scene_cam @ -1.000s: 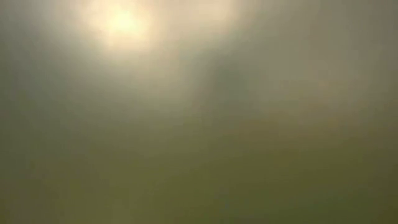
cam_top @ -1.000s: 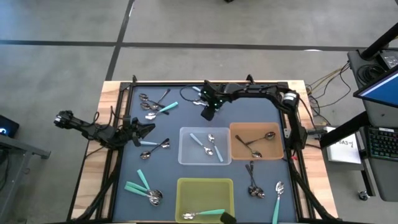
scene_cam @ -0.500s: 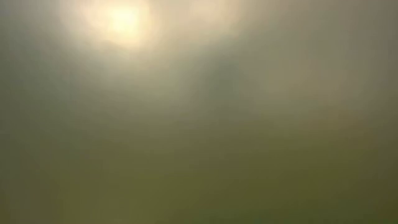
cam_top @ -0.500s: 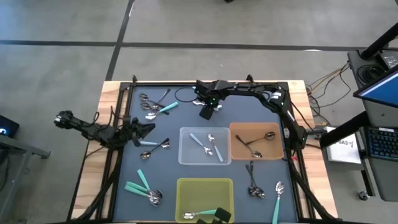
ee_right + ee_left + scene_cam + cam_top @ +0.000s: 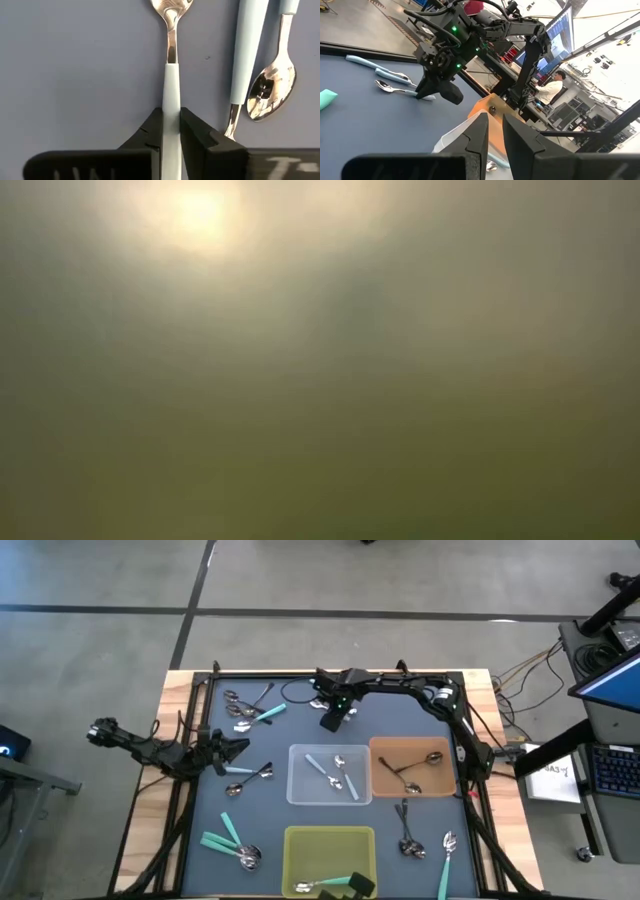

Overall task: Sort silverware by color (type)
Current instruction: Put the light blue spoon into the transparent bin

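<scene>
My right gripper [image 5: 333,720] stands over the far middle of the table, pointing steeply down, shut on a light blue spoon [image 5: 170,60] that lies flat on the blue mat. Two more light blue spoons [image 5: 247,50] lie side by side beside it. More silverware lies scattered about: a cluster [image 5: 243,710] at the far left, teal spoons [image 5: 226,836] at the near left, dark spoons [image 5: 407,830] at the near right. My left gripper [image 5: 240,747] waits level at the table's left side, its fingers nearly together with nothing between them. The low view shows only haze. My right gripper pinches the spoon's light blue handle [image 5: 170,100] between its two fingers, one on each long side, a little below where the metal neck begins. The fingers come from above, slanting down. The spoon lies flat on the mat, its bowl [image 5: 170,9] pointing away from the gripper.
A clear bin [image 5: 300,790] with light blue spoons sits mid-table, a brown bin [image 5: 445,765] with dark spoons to its right, a yellow-green bin [image 5: 300,845] with a teal spoon at the near edge. A black frame [image 5: 200,690] rims the mat.
My right gripper has sunk a little toward the mat, shifting slightly toward the table's left edge and tipping steeper. Its fingers have come together on the light blue spoon's handle. The spoon has stayed on the mat.
</scene>
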